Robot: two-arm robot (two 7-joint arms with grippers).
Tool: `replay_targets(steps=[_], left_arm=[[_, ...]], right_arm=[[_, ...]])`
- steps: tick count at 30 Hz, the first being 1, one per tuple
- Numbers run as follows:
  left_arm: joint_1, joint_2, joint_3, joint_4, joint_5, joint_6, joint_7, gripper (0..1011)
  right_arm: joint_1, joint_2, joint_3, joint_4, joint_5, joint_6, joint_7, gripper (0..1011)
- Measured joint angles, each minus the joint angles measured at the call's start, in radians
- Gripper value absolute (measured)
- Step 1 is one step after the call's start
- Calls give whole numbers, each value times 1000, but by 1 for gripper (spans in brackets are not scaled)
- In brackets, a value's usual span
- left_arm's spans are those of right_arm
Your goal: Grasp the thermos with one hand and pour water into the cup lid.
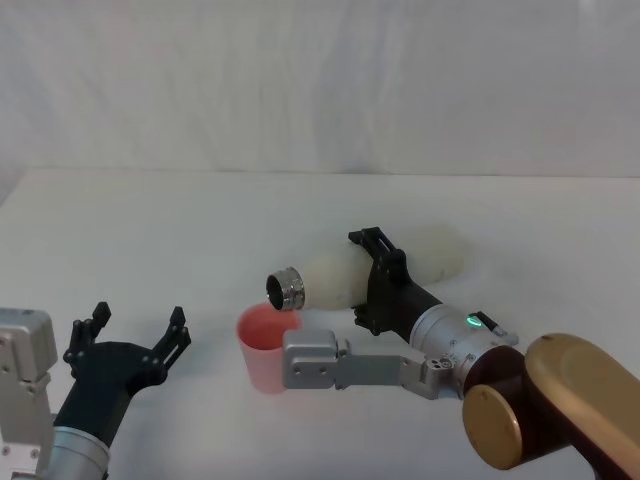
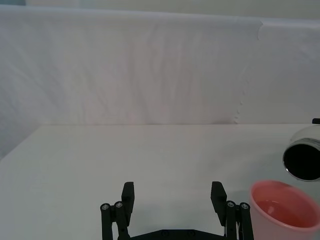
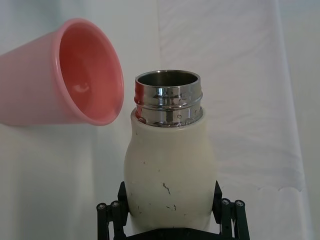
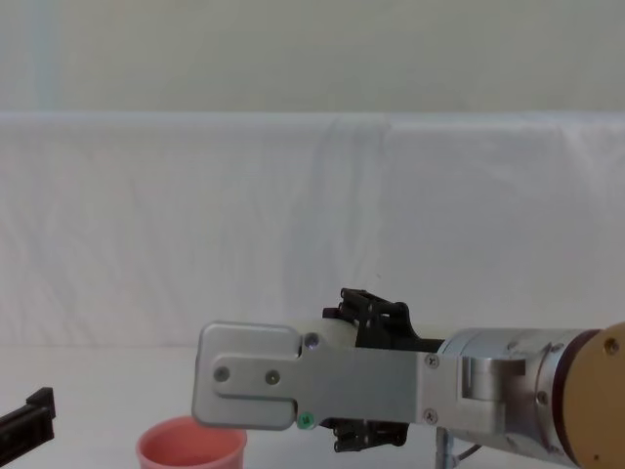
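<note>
A white table (image 1: 150,220) runs back to a pale draped cloth backdrop (image 1: 320,80) that closes off the scene. Nearest the robot, at its left, the left gripper (image 1: 135,335) hovers low over the table with its jaws spread wide and nothing between them, idle beside the work. Just beyond, toward the middle, the cup lid (image 1: 265,345) stands upright on the table; the left wrist view shows a shallow pool of liquid in its bottom. Directly above its far rim hangs the steel neck of the thermos (image 1: 335,280), which the right gripper (image 1: 380,282) clamps around the body, jaws closed on the cream wall at mid-length. The bottle lies nearly level, mouth pointing to the robot's left and a little down, close over the cup's rim but apparently not touching it.

The pour looks to be in progress. Doing it well means keeping the mouth centred over the opening and tipping slowly, since the cup is light and narrow-footed; a nudge from the neck could topple it. Whether water is running at this instant cannot be told. Nothing else stands on the table to obstruct the arm.
</note>
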Motion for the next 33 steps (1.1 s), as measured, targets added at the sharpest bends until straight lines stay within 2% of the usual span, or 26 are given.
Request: replay_targets(steps=[19, 33], left_arm=[[0, 0, 0, 0, 0, 0, 0, 1001], [0, 0, 0, 0, 0, 0, 0, 1001]], right_arm=[[1, -7, 2, 14, -47, -9, -5, 957], [10, -11, -11, 22, -86, -9, -9, 957]])
